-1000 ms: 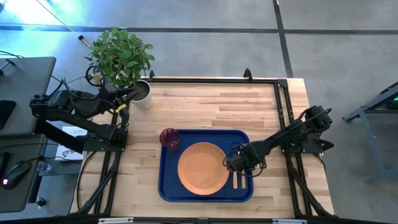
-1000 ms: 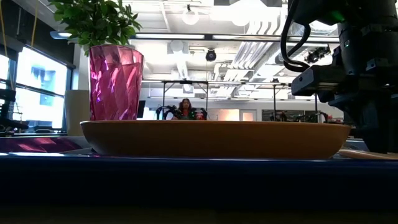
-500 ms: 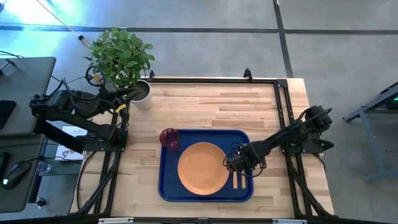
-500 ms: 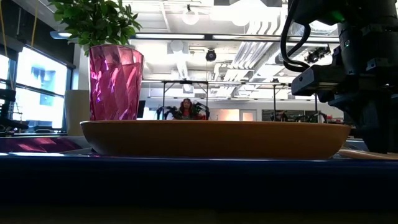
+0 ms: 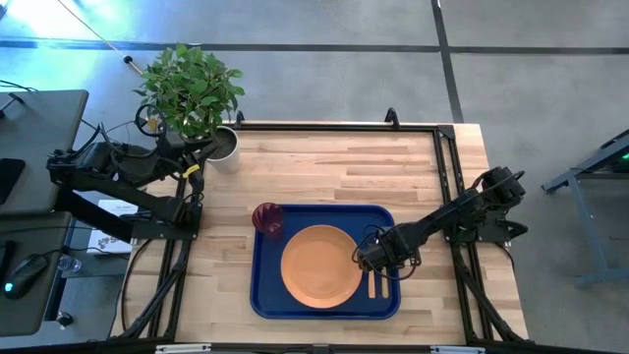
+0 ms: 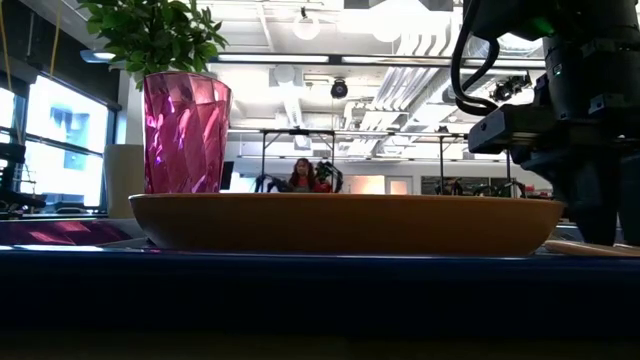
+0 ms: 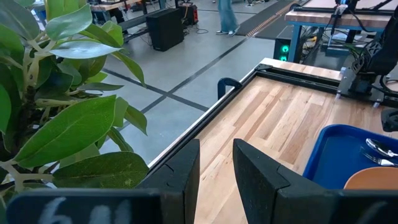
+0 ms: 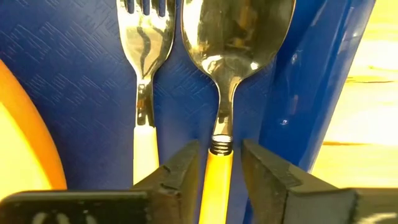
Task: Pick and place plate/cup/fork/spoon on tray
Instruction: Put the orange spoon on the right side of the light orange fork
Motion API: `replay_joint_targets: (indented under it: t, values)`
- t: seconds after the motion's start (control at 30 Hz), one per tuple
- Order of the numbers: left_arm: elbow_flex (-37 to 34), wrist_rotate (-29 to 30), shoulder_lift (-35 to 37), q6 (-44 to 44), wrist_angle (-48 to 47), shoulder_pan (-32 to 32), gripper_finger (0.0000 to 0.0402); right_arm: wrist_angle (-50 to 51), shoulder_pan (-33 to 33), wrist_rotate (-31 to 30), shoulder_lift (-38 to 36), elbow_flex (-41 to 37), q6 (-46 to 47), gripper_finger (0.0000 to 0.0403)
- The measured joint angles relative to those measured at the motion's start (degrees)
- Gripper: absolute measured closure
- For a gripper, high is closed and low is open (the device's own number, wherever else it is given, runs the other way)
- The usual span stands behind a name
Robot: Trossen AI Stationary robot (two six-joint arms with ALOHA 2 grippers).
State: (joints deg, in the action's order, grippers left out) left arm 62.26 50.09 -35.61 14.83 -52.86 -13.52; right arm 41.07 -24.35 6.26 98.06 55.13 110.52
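The blue tray (image 5: 265, 295) lies on the wooden table at the near middle. On it lie the orange plate (image 5: 320, 265), the fork (image 8: 146, 37) and the spoon (image 8: 233, 31) side by side right of the plate, and the dark red cup (image 5: 267, 218) upright at the tray's far left corner. My right gripper (image 8: 217, 168) points down over the tray. It is open, with one finger on either side of the spoon's orange-tan handle (image 8: 216, 180) and a narrow gap on each side. My left gripper (image 7: 216, 168) is open and empty at the table's far left corner.
A white pot with a leafy plant (image 5: 192, 88) stands at the far left corner, right beside my left gripper. Bare wood lies beyond the tray toward the far edge (image 5: 334, 162). A black frame runs along the table's edges (image 5: 447, 167).
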Motion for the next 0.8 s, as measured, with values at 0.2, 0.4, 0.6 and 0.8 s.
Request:
replay_joint_targets:
  t: [0.2, 0.4, 0.6, 0.8]
  values:
    - [0.00, 0.00, 0.00, 0.00, 0.00, -0.02, 0.0314, 0.29, 0.00, -0.02, 0.00, 0.00, 0.00, 0.0267]
    - [0.00, 0.00, 0.01, -0.01, 0.00, -0.01, 0.0314, 0.43, 0.01, -0.04, 0.00, 0.00, 0.00, 0.0266]
    - [0.00, 0.00, 0.01, -0.02, 0.00, 0.00, 0.0314, 0.43, 0.01, -0.04, 0.00, 0.00, -0.01, 0.0266]
    - [0.00, -0.48, 0.02, 0.02, 0.02, -0.01, 0.0314, 0.57, -0.01, -0.41, -1.23, 0.00, -0.23, 0.0266]
